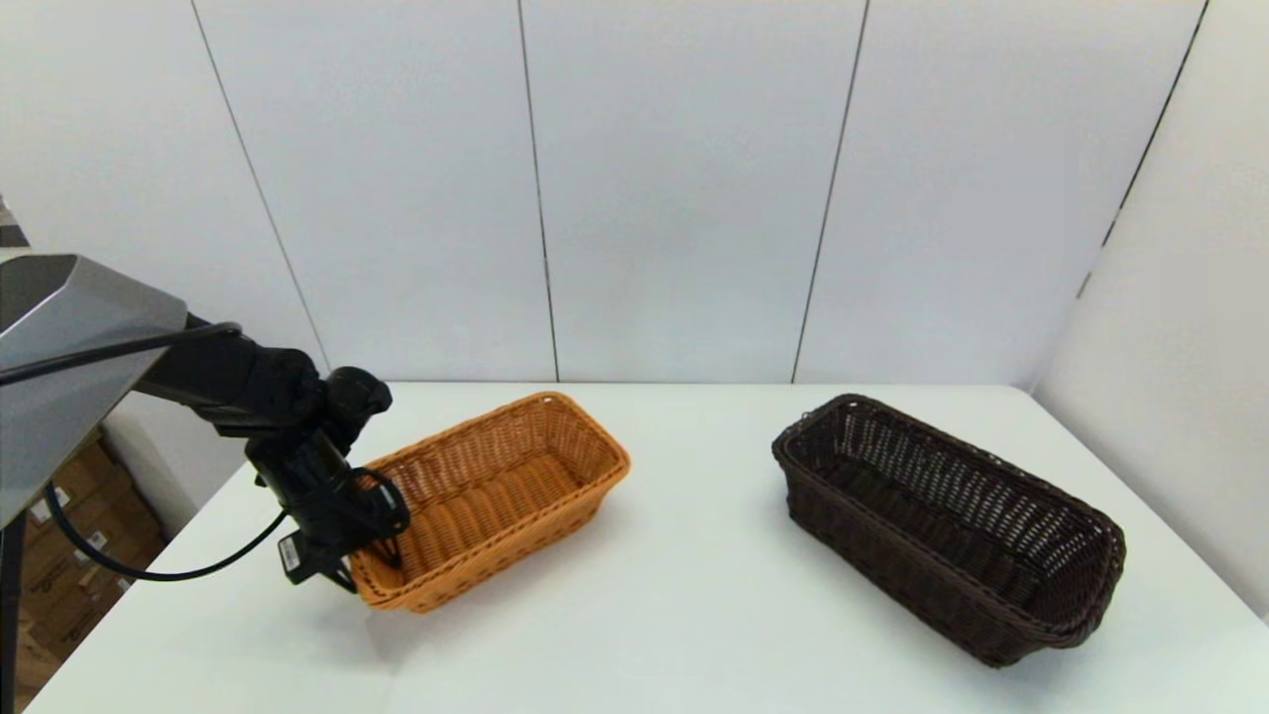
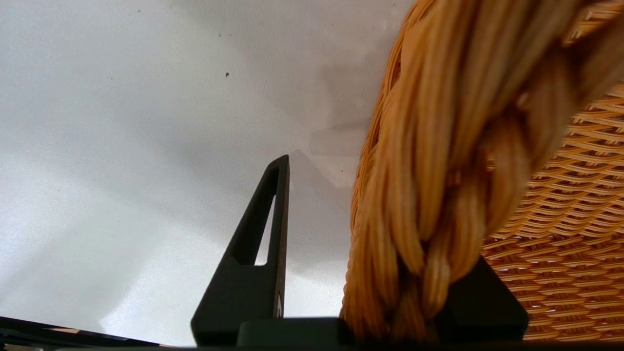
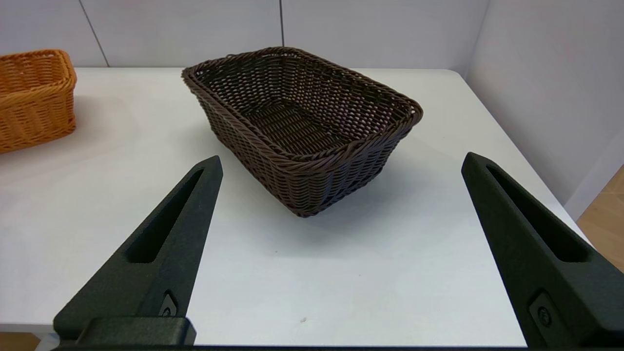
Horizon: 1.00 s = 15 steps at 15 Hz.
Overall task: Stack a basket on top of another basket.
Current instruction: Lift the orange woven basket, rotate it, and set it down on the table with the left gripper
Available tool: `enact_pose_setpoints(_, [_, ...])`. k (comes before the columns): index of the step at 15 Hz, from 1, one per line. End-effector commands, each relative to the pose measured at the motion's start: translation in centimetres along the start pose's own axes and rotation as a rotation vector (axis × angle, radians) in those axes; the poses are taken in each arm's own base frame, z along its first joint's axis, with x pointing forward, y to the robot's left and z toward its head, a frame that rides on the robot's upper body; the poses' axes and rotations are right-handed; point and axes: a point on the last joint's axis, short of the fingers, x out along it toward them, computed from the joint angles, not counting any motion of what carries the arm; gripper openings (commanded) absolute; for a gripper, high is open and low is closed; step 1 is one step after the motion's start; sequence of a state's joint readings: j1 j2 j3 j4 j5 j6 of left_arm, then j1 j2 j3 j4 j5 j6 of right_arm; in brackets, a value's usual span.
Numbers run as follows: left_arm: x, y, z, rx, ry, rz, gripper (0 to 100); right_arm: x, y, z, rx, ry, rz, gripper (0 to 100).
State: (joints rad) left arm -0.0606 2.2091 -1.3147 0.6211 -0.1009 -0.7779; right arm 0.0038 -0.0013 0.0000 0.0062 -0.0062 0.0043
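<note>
The orange-tan basket (image 1: pixel 496 496) rests on the table's left side. My left gripper (image 1: pixel 375 555) straddles the braided rim (image 2: pixel 438 170) at that basket's near-left end. One finger (image 2: pixel 270 229) stands outside the wall with a gap showing between it and the weave. The other finger is hidden behind the rim, inside the basket. The dark brown basket (image 1: pixel 947 521) sits on the right, lying at an angle. My right gripper (image 3: pixel 341 157) hangs open in front of the dark basket (image 3: pixel 302 122), apart from it, and is out of the head view.
The white table (image 1: pixel 694 595) runs back to a white panelled wall, with another wall panel close on the right. Cardboard boxes (image 1: pixel 59 555) sit on the floor beyond the left table edge. A wide strip of table separates the two baskets.
</note>
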Motion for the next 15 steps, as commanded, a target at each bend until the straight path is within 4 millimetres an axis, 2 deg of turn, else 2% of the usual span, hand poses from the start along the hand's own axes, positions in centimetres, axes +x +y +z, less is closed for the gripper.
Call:
enact_pose_setpoints(1, [-0.6, 0.1, -0.1, -0.004, -0.006, -0.011, 0, 0.0, 0.0, 0.0, 0.000, 0.000, 0.001, 100])
enact_pose_setpoints(3, [-2.0, 0.1, -0.2, -0.001, -0.027, -0.046, 0, 0.0, 0.0, 0.0, 0.000, 0.000, 0.001, 100])
enact_pose_setpoints(6, [-6.0, 0.5, -0.9, 0.022, -0.054, -0.178, 0, 0.0, 0.0, 0.0, 0.000, 0.000, 0.001, 100])
enact_pose_setpoints(8, [-7.5, 0.7, -1.4, 0.039, -0.084, -0.207, 0, 0.0, 0.0, 0.0, 0.000, 0.000, 0.001, 100])
enact_pose_setpoints(10, [-8.2, 0.9, -1.7, 0.071, -0.096, -0.221, 0, 0.0, 0.0, 0.0, 0.000, 0.000, 0.001, 100])
enact_pose_setpoints(15, [-8.4, 1.0, -2.2, 0.132, -0.017, -0.262, 0, 0.0, 0.0, 0.0, 0.000, -0.002, 0.001, 100])
